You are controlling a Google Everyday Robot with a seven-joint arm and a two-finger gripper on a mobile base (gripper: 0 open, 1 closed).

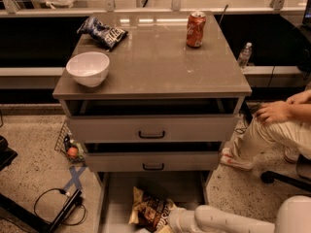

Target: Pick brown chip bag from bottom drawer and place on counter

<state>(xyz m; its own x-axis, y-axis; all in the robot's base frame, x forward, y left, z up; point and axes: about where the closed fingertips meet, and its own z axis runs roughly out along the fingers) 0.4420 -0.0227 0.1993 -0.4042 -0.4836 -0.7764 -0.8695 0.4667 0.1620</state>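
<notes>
The brown chip bag [148,210] lies crinkled on the floor of the open bottom drawer [116,198], near its front. My gripper [171,221] is at the end of the white arm [228,222] that reaches in from the lower right. It is low in the drawer, against the bag's right edge. The bottom of the picture cuts off part of it. The counter [150,57] is the glossy grey-brown top of the cabinet, above the drawer.
On the counter stand a white bowl [88,68] at the front left, a dark blue chip bag [103,32] at the back left and a red soda can [195,29] at the back right. The two upper drawers are slightly open. A seated person's legs [272,130] are at the right. Cables [58,205] lie on the floor at the left.
</notes>
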